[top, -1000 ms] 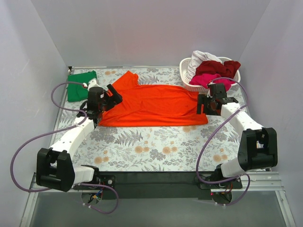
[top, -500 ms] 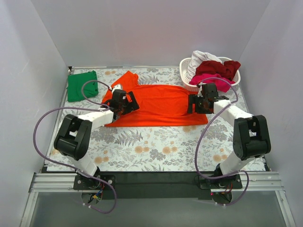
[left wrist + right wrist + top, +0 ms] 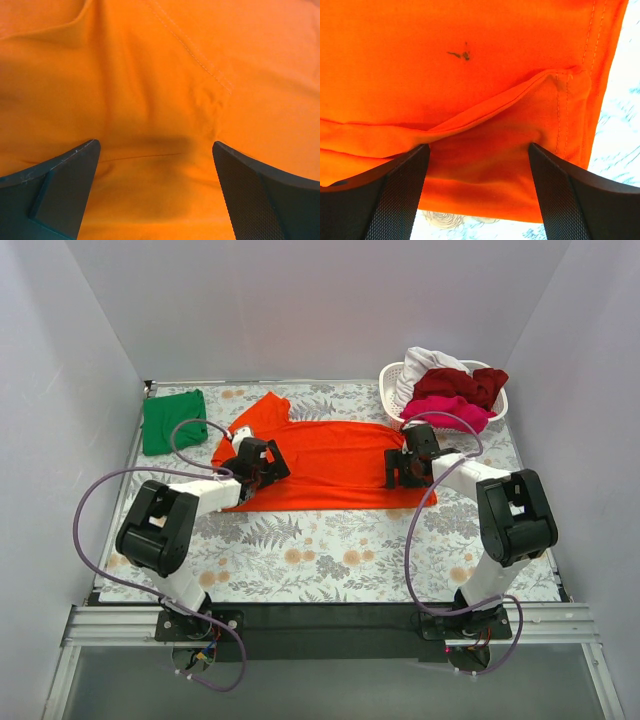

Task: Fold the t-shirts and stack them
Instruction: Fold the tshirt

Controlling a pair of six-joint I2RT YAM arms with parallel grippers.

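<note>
orange-red t-shirt point(image 3: 330, 465): I see it spread flat across the far middle of the table point(image 3: 330, 550), lengthwise left to right, with one sleeve pointing toward the far left.
left gripper point(image 3: 155, 150): low over the shirt's left end, by the sleeve. Jaws stand wide apart with nothing pinched, and only orange cloth and a stitched seam lie between them.
left fingers point(image 3: 65, 185): dark, at both lower corners of my wrist view. I can't tell if the tips touch the cloth.
right gripper point(image 3: 479, 150): at the shirt's right end, near its front corner. Jaws are parted and astride a folded-over flap of hem, not clamped on it.
right fingers point(image 3: 395, 200): ribbed pads, one on each side of the flap.
shirt edge: in my right wrist view the floral table shows just beyond it.
dark mark point(image 3: 461, 52): a small speck on the orange cloth.
green t-shirt point(image 3: 173, 421): folded at the far left corner, apart from the orange one.
basket point(image 3: 395, 418): white lattice at the far right, just behind the right gripper.
white t-shirt point(image 3: 425, 365): heaped in the basket.
dark red t-shirt point(image 3: 460, 383): heaped in the basket.
magenta pink t-shirt point(image 3: 450, 410): heaped in the basket.
</note>
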